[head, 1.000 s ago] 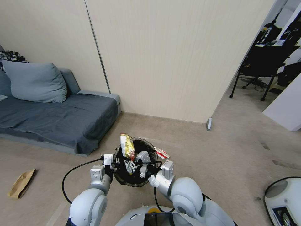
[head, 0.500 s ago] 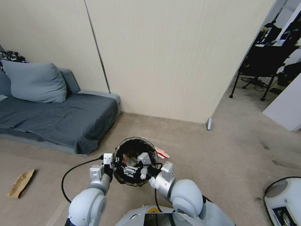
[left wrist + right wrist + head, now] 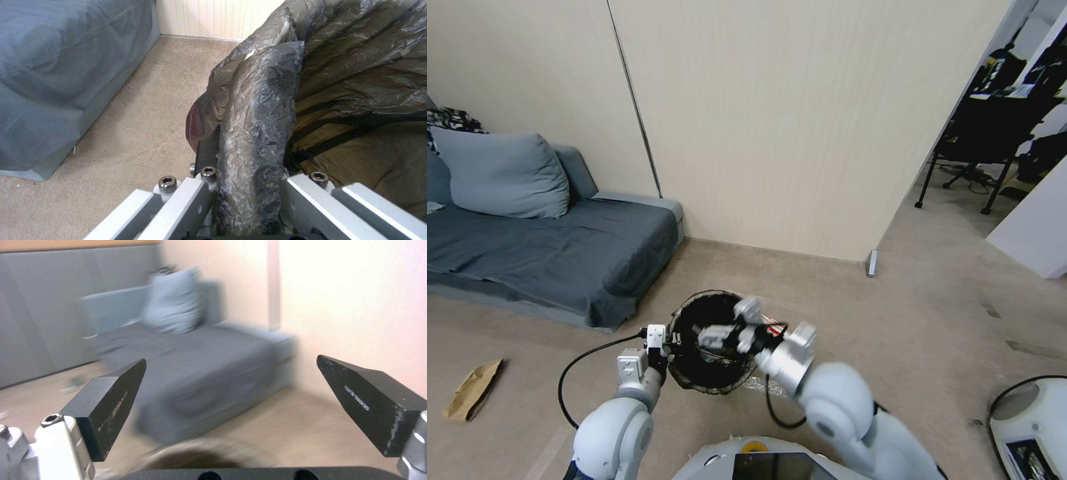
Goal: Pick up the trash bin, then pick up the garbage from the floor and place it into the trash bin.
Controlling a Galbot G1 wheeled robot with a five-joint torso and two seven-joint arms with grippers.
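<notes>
1. The snack wrapper that stood above the bin a second ago has dropped out of sight; half a second ago it lay down in the black liner, and from where I stand I can no longer pick it out inside.
2. The right gripper [image 3: 720,331] has since lifted out of the bin and swung across its mouth, its jaws spread wide with nothing between them (its own camera looks between the two dark fingers [image 3: 111,396] straight at the sofa [image 3: 547,253]).
3. The left gripper [image 3: 657,347] has not budged: its jaws stay clamped on the liner-covered rim, holding the trash bin [image 3: 714,343] up off the carpet [image 3: 894,320], just in front of the robot and near the sofa's corner.
4. So, as I read it, one piece of litter is delivered and the right arm is free for another.
5. Still on the floor: a crumpled brown paper bag [image 3: 472,389], well off to the robot's left in front of the sofa, and a red-and-white cup [image 3: 774,328] just past the bin, partly hidden by the right gripper. The job looks partway done.
</notes>
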